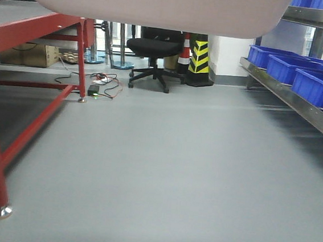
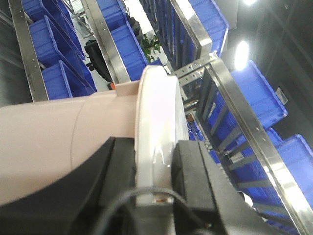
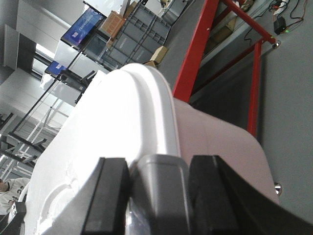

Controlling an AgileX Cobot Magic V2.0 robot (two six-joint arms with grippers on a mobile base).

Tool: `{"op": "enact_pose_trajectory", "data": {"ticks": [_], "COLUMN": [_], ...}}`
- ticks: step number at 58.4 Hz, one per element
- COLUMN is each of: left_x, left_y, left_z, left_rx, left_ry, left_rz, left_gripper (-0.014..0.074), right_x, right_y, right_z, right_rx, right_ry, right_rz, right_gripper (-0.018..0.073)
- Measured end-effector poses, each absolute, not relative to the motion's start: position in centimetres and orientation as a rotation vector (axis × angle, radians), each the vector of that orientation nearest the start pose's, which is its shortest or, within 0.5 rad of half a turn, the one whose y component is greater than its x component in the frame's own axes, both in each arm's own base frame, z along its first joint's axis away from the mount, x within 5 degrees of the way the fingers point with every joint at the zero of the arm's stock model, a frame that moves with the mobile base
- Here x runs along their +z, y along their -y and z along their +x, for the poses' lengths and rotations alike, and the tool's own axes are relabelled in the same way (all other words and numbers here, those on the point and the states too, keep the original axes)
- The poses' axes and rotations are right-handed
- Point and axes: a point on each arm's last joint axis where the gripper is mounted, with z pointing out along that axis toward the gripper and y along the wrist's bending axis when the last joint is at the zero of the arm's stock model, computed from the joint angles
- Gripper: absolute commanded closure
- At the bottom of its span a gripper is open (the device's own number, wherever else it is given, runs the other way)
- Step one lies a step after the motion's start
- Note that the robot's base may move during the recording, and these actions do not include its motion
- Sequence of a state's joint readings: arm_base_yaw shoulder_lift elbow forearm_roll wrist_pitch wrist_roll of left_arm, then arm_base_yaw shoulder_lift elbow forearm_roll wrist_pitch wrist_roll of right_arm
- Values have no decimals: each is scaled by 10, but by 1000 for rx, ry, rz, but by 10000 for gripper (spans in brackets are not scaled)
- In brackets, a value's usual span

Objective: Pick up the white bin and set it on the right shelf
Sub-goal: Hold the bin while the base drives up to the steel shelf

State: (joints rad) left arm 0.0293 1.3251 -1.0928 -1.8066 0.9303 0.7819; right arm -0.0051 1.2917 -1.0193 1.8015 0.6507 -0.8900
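Note:
The white bin (image 1: 155,3) hangs in the air, and its pinkish underside fills the top of the front view. In the left wrist view my left gripper (image 2: 154,164) is shut on the bin's glossy white lid rim (image 2: 156,107), with the pinkish bin body (image 2: 49,132) to its left. In the right wrist view my right gripper (image 3: 159,188) is shut on the grey clasp (image 3: 159,171) at the bin's (image 3: 107,127) lid edge. The right shelf (image 1: 292,99), a steel rack with a shiny front rail, runs along the right side, and its rails (image 2: 230,93) sit behind the bin.
Several blue crates (image 1: 295,74) stand on the shelf. A red-framed table (image 1: 39,26) stands at the left. Beyond it are a black office chair (image 1: 154,49), an orange cone (image 1: 185,52) and a yellow-black post (image 1: 200,59). Cables and a small box (image 1: 94,90) lie on the floor.

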Motion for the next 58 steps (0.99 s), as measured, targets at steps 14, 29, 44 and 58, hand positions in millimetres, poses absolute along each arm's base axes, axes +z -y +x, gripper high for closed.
{"op": "enact_pose_trajectory", "data": {"ticks": [14, 29, 44, 58], "left_x": [401, 401, 401, 401], "left_y": [63, 63, 63, 63], "left_z": [278, 278, 278, 278], "left_rx": [-1517, -1517, -1517, -1517], "left_ry": [-1671, -1672, -1672, -1672], "left_rz": [-148, -148, -148, -148], "left_gripper": [722, 722, 722, 722], "right_x": [380, 380, 380, 380], "right_y": [-52, -52, -52, -52], "right_z": [284, 284, 284, 284], "right_rx": [1226, 1226, 1226, 1226], "right_ry": [-1700, -1700, -1700, -1700], "right_rz": [300, 300, 301, 301], "right_gripper": [496, 496, 496, 496]}}
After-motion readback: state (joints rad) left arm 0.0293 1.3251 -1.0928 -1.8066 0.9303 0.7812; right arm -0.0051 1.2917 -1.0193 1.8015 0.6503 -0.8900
